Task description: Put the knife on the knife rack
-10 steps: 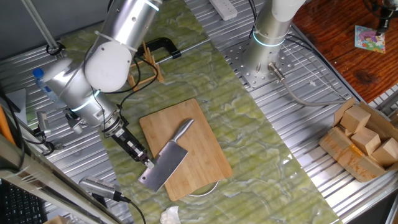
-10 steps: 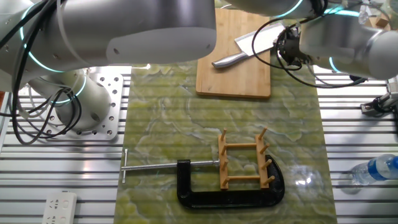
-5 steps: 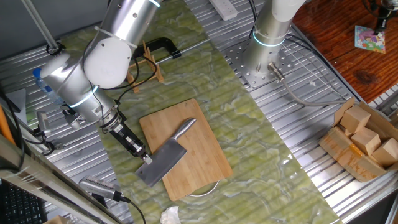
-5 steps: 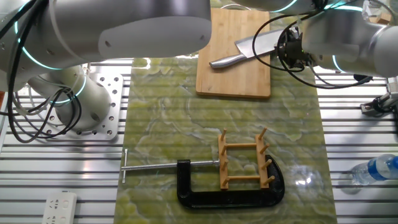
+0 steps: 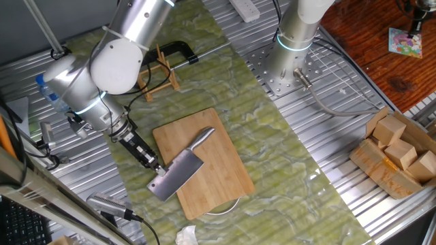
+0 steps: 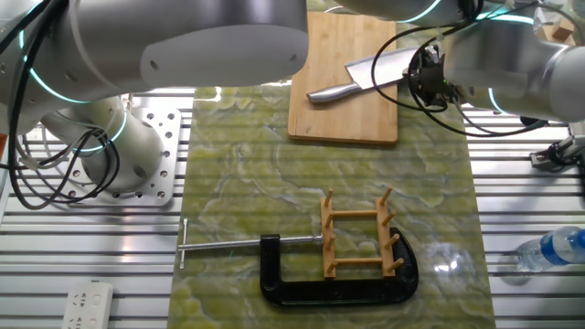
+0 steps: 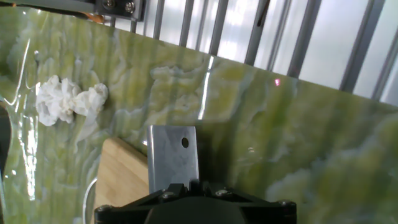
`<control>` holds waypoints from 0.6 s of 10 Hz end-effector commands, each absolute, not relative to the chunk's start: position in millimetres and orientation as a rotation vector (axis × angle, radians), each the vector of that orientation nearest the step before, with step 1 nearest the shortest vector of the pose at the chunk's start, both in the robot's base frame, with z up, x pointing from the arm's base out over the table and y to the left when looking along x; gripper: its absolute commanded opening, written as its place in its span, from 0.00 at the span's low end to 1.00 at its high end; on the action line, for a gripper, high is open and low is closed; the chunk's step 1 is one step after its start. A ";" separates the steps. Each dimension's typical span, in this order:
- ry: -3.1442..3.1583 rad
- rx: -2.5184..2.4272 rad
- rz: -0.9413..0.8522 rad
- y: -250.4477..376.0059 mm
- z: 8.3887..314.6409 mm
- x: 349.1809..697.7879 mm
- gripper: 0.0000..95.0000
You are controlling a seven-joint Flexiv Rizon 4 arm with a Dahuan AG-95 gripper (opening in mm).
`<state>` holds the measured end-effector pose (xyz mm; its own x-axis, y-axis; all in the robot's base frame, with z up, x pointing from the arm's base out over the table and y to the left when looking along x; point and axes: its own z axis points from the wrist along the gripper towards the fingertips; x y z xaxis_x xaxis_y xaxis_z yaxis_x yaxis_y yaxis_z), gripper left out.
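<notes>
The knife is a steel cleaver lying aslant over the left edge of the bamboo cutting board, its handle pointing up and right. My gripper is shut on the blade's outer end. In the other fixed view the knife lies across the board, with the gripper at its right end. In the hand view the blade sticks out from between the jaws. The knife rack, light wood pegs, stands far up the green mat, held in a black clamp; the same knife rack shows near the front in the other view.
A crumpled tissue lies beyond the board's end. A water bottle lies on the metal table. A box of wooden blocks sits at the right. A second arm's base stands behind the mat.
The gripper has pulled the blade end of the knife a little left and up, off the board's edge; the handle has swung slightly with it.
</notes>
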<state>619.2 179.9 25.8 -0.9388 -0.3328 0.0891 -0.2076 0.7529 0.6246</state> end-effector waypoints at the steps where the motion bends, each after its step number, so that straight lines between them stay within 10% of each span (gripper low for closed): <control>1: -2.755 0.427 -0.941 180.3 26.7 623.1 0.00; 6: -2.762 0.418 -0.935 175.0 27.9 629.2 0.00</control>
<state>629.1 174.5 28.2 -0.9411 -0.3250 0.0936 -0.2012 0.7606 0.6172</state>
